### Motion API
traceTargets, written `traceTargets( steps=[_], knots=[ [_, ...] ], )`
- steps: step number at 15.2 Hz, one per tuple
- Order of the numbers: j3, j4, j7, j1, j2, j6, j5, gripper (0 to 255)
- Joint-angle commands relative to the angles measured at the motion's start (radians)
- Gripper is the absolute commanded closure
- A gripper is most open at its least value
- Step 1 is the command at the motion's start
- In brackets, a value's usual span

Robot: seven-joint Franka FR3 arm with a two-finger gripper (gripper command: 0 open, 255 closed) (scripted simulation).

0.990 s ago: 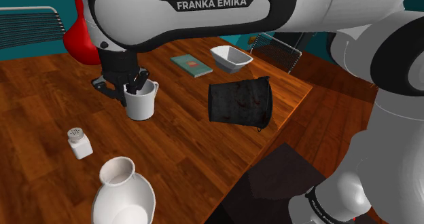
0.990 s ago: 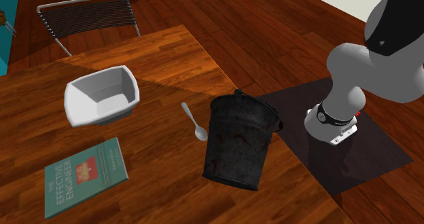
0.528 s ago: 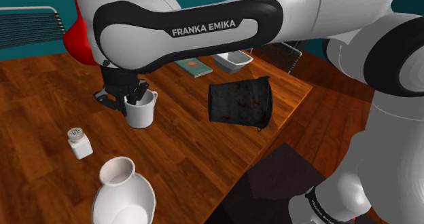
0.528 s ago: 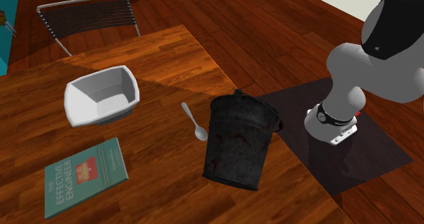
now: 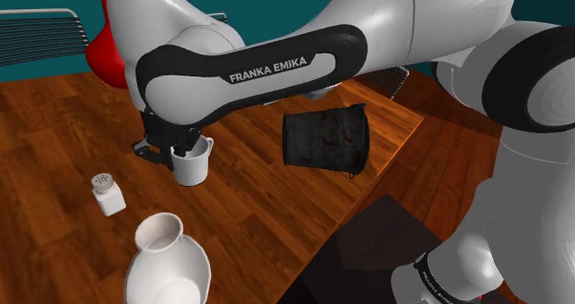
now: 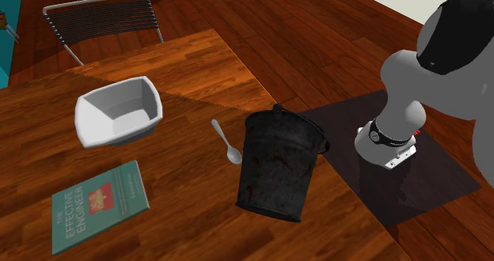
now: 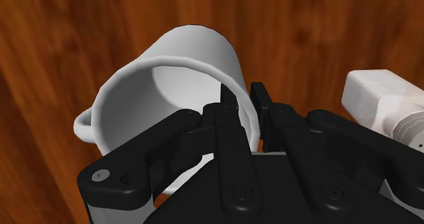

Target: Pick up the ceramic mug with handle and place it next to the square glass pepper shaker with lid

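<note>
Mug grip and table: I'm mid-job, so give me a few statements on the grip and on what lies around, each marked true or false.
1. The gripper is shut on the white mug, one finger inside its wall and one outside. True.
2. The spoon lies inside the white dish. False: it lies on the table, between the dish and the black bucket.
3. The shaker stands upright on the table. True.
4. The book leans against the bucket. False: it lies flat on the table, apart from the bucket.
</note>
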Motion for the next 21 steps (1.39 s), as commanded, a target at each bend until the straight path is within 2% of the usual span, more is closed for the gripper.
traceTargets(
  steps=[1,8,9,14,18,21],
  knots=[
    [-0.002,-0.009,0.002,0.0,0.013,0.022,-0.004,255],
    [-0.002,-0.009,0.002,0.0,0.013,0.022,-0.004,255],
    [-0.002,-0.009,0.002,0.0,0.013,0.022,-0.004,0],
    [-0.002,-0.009,0.002,0.0,0.013,0.022,-0.004,0],
    [0.006,0.063,-0.008,0.004,-0.024,-0.085,0.011,0],
    [0.006,0.063,-0.008,0.004,-0.024,-0.085,0.011,0]
  ],
)
